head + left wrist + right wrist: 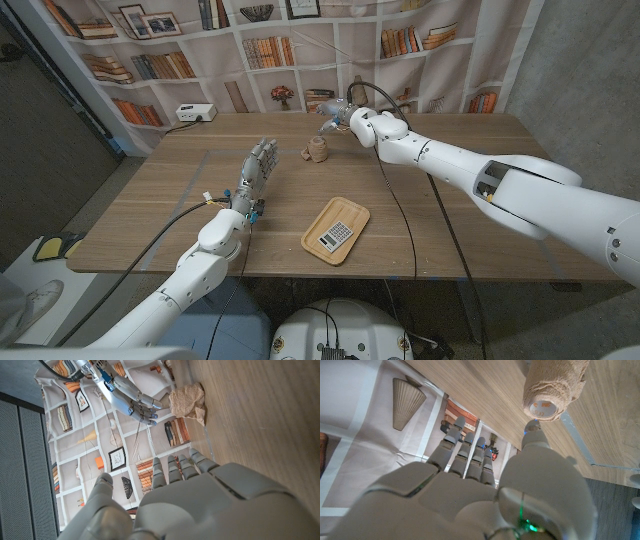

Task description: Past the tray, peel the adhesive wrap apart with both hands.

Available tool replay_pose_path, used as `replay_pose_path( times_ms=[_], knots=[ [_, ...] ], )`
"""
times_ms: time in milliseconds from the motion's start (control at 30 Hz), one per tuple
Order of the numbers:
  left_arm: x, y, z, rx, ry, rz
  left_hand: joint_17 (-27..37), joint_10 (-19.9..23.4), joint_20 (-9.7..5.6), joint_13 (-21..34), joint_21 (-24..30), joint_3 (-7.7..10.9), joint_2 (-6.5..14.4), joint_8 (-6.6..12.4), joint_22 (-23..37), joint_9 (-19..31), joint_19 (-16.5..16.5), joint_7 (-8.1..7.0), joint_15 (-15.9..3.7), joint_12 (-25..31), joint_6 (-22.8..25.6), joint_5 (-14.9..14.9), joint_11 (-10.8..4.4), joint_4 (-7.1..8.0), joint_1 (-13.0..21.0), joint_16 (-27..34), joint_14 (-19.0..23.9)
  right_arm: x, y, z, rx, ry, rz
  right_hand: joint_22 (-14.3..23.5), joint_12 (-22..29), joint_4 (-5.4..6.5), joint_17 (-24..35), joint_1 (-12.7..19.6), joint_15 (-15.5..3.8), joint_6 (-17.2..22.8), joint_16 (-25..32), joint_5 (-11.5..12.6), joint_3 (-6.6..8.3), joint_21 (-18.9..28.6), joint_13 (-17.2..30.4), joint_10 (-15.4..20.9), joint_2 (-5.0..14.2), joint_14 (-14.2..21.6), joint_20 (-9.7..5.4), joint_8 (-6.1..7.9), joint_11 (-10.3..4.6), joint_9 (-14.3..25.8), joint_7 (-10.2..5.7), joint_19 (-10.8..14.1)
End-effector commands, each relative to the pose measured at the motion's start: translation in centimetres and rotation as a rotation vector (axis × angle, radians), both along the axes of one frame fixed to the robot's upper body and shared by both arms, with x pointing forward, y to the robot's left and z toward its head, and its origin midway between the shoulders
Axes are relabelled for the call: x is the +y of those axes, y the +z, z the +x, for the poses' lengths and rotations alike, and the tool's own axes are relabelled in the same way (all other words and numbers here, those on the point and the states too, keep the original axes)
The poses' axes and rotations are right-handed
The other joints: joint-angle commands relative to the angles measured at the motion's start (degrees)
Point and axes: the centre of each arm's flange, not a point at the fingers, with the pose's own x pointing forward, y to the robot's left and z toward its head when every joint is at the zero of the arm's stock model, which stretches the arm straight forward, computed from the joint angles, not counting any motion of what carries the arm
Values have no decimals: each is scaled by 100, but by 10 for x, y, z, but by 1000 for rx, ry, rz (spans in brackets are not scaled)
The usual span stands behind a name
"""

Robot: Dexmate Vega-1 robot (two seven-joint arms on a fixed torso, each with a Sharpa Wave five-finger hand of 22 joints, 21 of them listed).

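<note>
Evenly and softly lit from overhead in the head view, with no hard glare on the wooden table (180, 200). Only faint shadows, a weak one beside the tray (336, 231). Dimmer toward the left edge and upper right corner. Slight wide-angle bending at the frame's edges. Sharp at centre in the head view. In the wrist views, soft and out of focus across the lower half, where the left hand (200, 505) and right hand (470, 495) loom large. Possibly a slight sheen on the wrap (555, 385), hard to judge.
</note>
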Motion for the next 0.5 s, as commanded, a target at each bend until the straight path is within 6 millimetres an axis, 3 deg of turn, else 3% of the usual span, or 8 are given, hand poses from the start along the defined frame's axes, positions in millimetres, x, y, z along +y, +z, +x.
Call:
replay_pose_path(
  times_ms=[33,500],
  knots=[
    [-2,-1,-2,-4,-1,-5,11,29,26,26,9,13,-4,-6,9,11,4,-12,26,-6,55,24,9,-10,1,-6,11,0,-5,2,5,-1,0,9,40,14,25,91,-502,73,45,-23,24,25,21,27,11,34,-9,9,-29,23,13,70],
    [-5,-2,-3,-17,2,-9,11,35,26,26,10,6,-15,3,9,11,5,-2,22,-4,84,24,14,-9,-7,-1,20,-2,-8,5,-9,-11,2,11,41,47,56,80,-470,97,46,-41,8,10,33,31,2,-13,-8,2,4,25,34,74]
  ],
)
